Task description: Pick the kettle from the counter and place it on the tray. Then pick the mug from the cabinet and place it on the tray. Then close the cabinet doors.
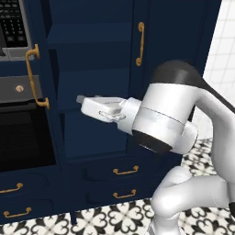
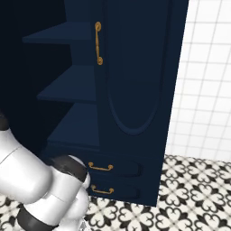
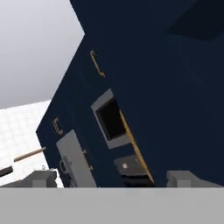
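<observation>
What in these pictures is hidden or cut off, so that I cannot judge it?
- Gripper: in the left base view it points away into the cabinet, its fingertips merging with the dark inside; in the hand view they stand wide apart, nothing between them.
- Left cabinet door: left base view, seen edge-on; its face is hidden.
- Right door: top cut off by the frame.

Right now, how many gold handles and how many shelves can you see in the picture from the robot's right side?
Long curved door handle: 1
Small drawer handles: 2
Shelves inside the cabinet: 3
Total: 6
</observation>
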You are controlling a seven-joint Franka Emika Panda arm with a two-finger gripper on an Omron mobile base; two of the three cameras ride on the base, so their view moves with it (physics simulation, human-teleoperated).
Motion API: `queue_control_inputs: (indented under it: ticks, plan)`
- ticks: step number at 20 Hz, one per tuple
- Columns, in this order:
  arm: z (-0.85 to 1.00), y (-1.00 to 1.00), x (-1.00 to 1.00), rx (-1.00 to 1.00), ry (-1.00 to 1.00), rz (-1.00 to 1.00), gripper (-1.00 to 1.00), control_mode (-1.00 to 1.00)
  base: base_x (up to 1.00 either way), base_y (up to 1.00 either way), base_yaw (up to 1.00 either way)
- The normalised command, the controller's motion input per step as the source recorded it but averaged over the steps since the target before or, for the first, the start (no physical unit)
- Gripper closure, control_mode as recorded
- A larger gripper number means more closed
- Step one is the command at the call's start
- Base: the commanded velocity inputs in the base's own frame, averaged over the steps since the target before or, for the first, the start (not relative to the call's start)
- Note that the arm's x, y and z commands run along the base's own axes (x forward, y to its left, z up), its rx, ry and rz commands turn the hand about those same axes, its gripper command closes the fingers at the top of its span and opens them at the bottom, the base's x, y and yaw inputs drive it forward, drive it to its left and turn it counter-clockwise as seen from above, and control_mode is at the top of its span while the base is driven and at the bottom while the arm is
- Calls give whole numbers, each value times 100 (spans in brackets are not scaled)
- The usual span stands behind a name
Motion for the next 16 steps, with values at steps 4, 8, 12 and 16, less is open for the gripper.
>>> queue_control_inputs:
  ticks: [4,8,12,16]
  plan:
    - [-30,-30,19,47,100,2,-100,-100,0,0,0]
    - [-6,-17,0,51,100,0,-100,-100,0,0,0]
    - [0,-5,-9,57,100,0,-100,-100,0,0,0]
    - [1,1,-22,67,93,0,-100,-100,0,0,0]
